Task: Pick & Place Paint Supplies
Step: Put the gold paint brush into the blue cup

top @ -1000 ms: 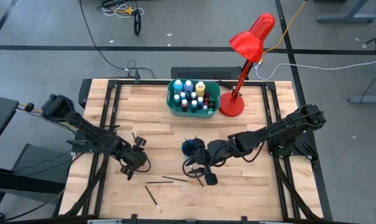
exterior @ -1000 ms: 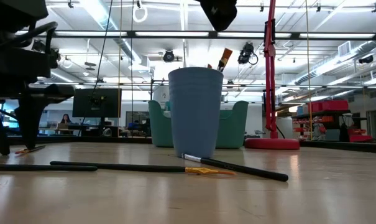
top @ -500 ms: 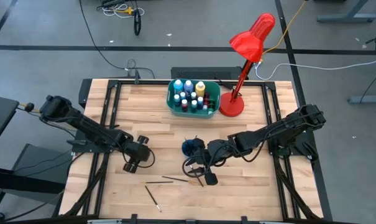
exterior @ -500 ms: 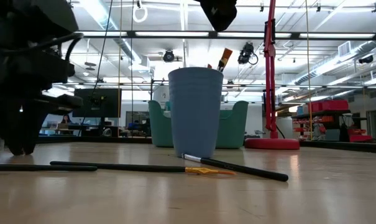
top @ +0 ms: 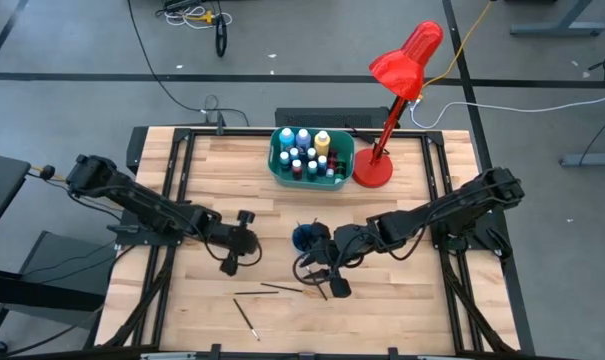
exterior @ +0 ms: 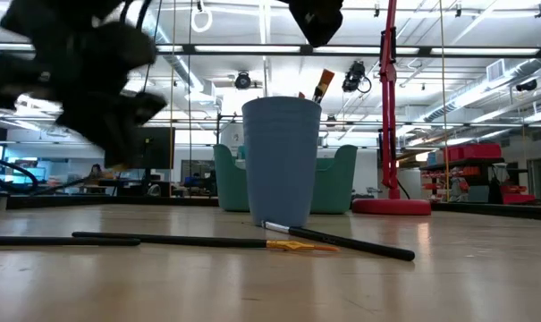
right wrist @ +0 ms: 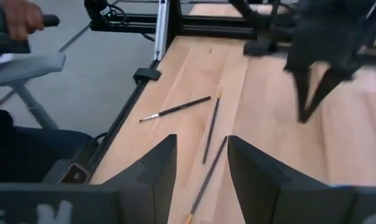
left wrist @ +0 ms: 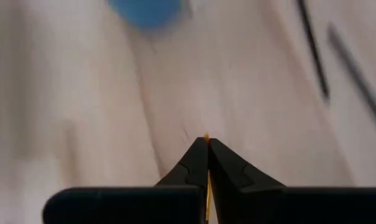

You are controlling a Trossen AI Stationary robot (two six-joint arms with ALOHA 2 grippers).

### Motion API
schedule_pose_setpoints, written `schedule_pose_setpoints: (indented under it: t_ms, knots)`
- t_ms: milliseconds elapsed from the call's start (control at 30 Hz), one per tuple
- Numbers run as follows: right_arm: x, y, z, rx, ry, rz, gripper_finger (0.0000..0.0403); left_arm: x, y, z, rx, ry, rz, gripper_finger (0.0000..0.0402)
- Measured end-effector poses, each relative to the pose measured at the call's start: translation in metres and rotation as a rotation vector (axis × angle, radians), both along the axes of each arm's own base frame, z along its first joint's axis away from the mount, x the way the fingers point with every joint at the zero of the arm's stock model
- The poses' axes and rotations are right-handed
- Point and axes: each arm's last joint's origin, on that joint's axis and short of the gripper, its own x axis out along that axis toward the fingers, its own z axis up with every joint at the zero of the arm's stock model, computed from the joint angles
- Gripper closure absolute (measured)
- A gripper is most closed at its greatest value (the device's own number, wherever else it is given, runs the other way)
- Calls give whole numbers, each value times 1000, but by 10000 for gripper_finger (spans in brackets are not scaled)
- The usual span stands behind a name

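My left gripper (top: 234, 250) hangs above the worktop (top: 232, 170) just left of the blue cup (top: 306, 237), its jaws pressed together. In the left wrist view a thin orange sliver (left wrist: 206, 138) shows at the tips; I judge it to be a paintbrush pinched there, though I cannot confirm it from the other views. My right gripper (top: 327, 275) waits near the cup's other side with its jaws apart, holding nothing.

The cup already carries at least 1 brush (exterior: 323, 85), sticking out of its top. About 4 more paintbrushes (top: 267, 291) lie loose on the bare wood in front of the cup, well apart from my left gripper. The paint bottles (top: 304, 155) stand packed in the teal tub (top: 278, 170) at the far edge, just beside the red lamp (top: 400, 70).

What worries me:
- Such a thin pinch could let the brush swivel or slip out on the way to the cup.
- If the brush hangs tilted, its end could catch the rim and tip the light cup over.
- Both arms crowd around the cup, so a careless swing could knock my right arm or scatter the loose brushes.
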Motion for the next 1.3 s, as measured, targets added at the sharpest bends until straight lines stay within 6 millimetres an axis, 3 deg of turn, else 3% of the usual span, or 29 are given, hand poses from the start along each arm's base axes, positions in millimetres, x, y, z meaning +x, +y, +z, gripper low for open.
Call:
schedule_pose_setpoints:
  t_ms: [267, 467, 600, 833, 1067, 1300]
  knots:
    - [-39, -1, 31, 54, 102, 8, 261, 41, -11, 84, 32, -377, -9, 396]
    - [-68, 3, 56, -35, 28, -141, 276, 54, -23, 139, 49, -732, -72, 397]
    - [-77, 6, 64, -111, -24, -204, 287, 55, -33, 159, 46, -964, -156, 394]
    - [-81, 8, 61, -134, 0, -199, 296, 73, -40, 148, -21, -1018, -174, 396]
    - [-81, 8, 61, -115, 7, -213, 296, 111, -41, 95, -9, -923, -124, 394]
    - [-81, 8, 61, -113, 8, -214, 296, 130, -29, 61, -2, -835, 32, 381]
